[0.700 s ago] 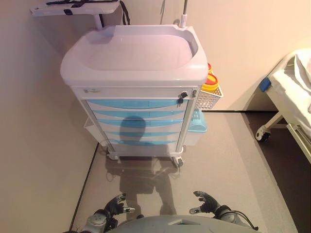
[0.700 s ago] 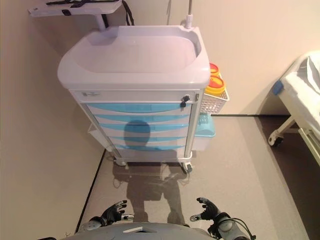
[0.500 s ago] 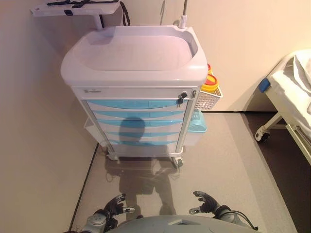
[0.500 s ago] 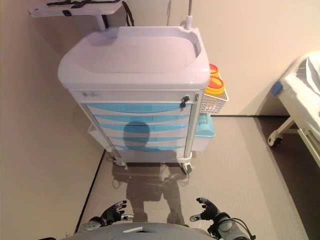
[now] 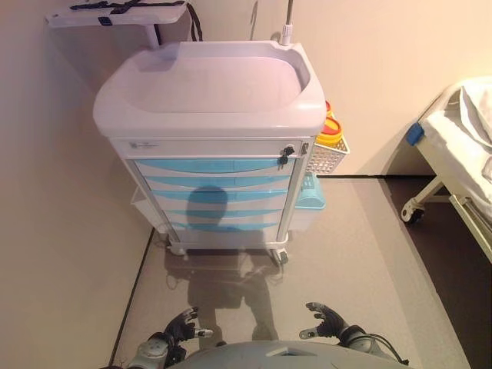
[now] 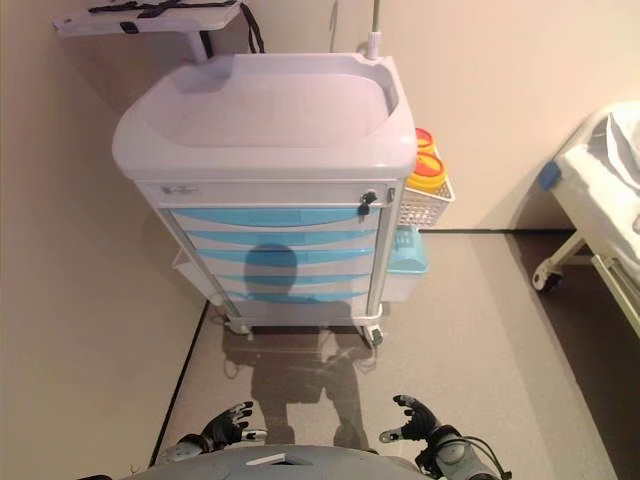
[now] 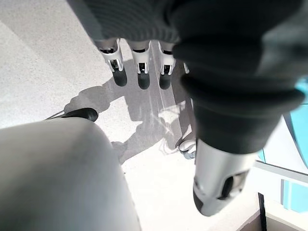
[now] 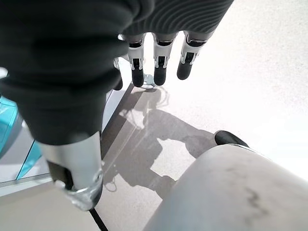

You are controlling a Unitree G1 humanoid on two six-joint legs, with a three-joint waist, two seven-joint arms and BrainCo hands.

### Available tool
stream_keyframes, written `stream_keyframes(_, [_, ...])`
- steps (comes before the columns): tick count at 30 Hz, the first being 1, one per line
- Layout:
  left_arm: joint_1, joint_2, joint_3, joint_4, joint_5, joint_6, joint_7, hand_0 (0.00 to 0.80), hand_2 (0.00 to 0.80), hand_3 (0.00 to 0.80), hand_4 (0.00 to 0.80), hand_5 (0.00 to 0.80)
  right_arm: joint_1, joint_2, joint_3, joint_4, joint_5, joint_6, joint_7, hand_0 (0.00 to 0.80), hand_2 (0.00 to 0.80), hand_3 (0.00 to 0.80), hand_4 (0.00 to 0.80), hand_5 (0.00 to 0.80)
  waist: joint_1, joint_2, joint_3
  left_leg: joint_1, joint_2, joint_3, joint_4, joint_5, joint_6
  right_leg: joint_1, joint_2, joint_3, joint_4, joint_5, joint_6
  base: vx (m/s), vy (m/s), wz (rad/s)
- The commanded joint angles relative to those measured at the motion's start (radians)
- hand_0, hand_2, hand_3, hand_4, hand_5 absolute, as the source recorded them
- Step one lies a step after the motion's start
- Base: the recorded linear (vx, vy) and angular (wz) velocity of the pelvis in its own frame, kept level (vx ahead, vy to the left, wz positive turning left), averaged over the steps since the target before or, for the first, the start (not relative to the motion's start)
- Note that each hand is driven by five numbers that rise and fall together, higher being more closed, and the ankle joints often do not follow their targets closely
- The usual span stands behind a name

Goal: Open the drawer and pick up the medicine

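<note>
A medical cart [image 5: 209, 92] stands against the far wall, its pale grey top surface bare and all its blue-fronted drawers pushed in. The top drawer [image 5: 215, 164] sits just under a grey band that carries a small lock [image 5: 288, 152] at its right end. No medicine can be seen anywhere, so presumably it lies inside one of the closed drawers; which one, I cannot tell.

Both hands hang low and near, well apart from the cart, over the floor. The left hand [image 5: 183, 327] has its fingers loosely spread and holds nothing; its own wrist view shows the fingers [image 7: 138, 67] reaching out straight with only floor beyond them. The right hand [image 5: 324, 322] is the same, relaxed and empty, fingers [image 8: 159, 62] extended.

On the cart's right side hangs a white wire basket [image 5: 329, 154] with a yellow, red-lidded container [image 5: 331, 132] in it, and a light blue bin [image 5: 311, 192] below. A side shelf [image 5: 115, 14] juts out at the far left. The corner of a bed [image 5: 461, 146] shows at the right.

The drawer front looks like smooth rigid plastic, likely to slide easily on runners; the sensible hold seems to be the recessed lip along its upper edge, near the middle so it pulls straight. The medicine, probably a small light box or bottle, should need only a gentle pinch.
</note>
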State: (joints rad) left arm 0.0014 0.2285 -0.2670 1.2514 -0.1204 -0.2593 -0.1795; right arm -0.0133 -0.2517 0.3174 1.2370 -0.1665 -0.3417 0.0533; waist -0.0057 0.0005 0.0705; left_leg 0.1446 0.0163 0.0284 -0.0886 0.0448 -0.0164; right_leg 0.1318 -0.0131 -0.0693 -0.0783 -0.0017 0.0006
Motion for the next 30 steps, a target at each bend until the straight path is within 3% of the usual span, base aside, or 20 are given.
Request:
stream_keyframes(1, [-0.091, -0.026, 0.020, 0.052, -0.081, -0.028, 0.024, 0.000, 0.000, 0.000, 0.000, 0.000, -0.065, 0.025, 0.013, 0.006, 0.035, -0.045, -0.012, 0.000, 0.000, 0.000, 0.000, 0.000, -0.020, -0.032, 0.055, -0.047, -0.069, 0.004, 0.071, -0.110, 0.067, -0.092, -0.050, 0.027, 0.097, 0.023, 0.070, -0.066, 0.030, -0.22])
stream_keyframes(13, [-0.346, -0.015, 0.048, -0.052, -0.386, -0.149, 0.079, 0.000, 0.000, 0.000, 0.000, 0.000, -0.215, -0.007, 0.071, -0.080, 0.136, -0.049, -0.105, 0.000, 0.000, 0.000, 0.000, 0.000, -0.060, -0.051, 0.269, -0.359, -0.063, 0.060, 0.299, -0.120, 0.088, -0.406, -0.034, 0.122, 0.287, 0.032, 0.053, -0.151, 0.034, -0.22])
stream_keyframes(17, [-0.414, -0.002, 0.090, -0.107, -0.591, -0.108, -0.014, 0.000, 0.000, 0.000, 0.000, 0.000, -0.242, -0.006, 0.080, -0.100, 0.155, -0.051, -0.122, 0.000, 0.000, 0.000, 0.000, 0.000, -0.073, -0.071, 0.301, -0.429, -0.061, 0.063, 0.354, -0.130, 0.093, -0.471, -0.023, 0.147, 0.330, 0.031, 0.051, -0.071, -0.002, -0.17])
stream_keyframes(18, [-0.465, 0.010, 0.113, -0.146, -0.768, -0.070, -0.101, 0.000, 0.000, 0.000, 0.000, 0.000, -0.260, -0.006, 0.095, -0.121, 0.167, -0.050, -0.132, 0.000, 0.000, 0.000, 0.000, 0.000, -0.082, -0.083, 0.325, -0.474, -0.056, 0.069, 0.391, -0.138, 0.092, -0.511, -0.016, 0.151, 0.355, 0.030, 0.046, -0.104, -0.005, -0.11])
stream_keyframes(24, [-0.573, 0.052, 0.139, -0.299, -1.154, -0.021, -0.264, 0.000, 0.000, 0.000, 0.000, 0.000, -0.255, -0.024, 0.111, -0.200, 0.215, -0.045, -0.166, 0.000, 0.000, 0.000, 0.000, 0.000, -0.098, -0.102, 0.362, -0.564, -0.056, 0.067, 0.490, -0.180, 0.089, -0.587, -0.001, 0.155, 0.411, 0.013, 0.029, -0.031, -0.002, -0.10])
stream_keyframes(30, [-0.678, 0.110, 0.197, -0.357, -1.392, 0.003, -0.378, 0.000, 0.000, 0.000, 0.000, 0.000, -0.217, -0.044, 0.111, -0.251, 0.251, -0.050, -0.199, 0.000, 0.000, 0.000, 0.000, 0.000, -0.115, -0.118, 0.381, -0.599, -0.055, 0.072, 0.560, -0.221, 0.091, -0.612, 0.003, 0.156, 0.440, 0.001, 0.018, 0.022, -0.012, -0.07])
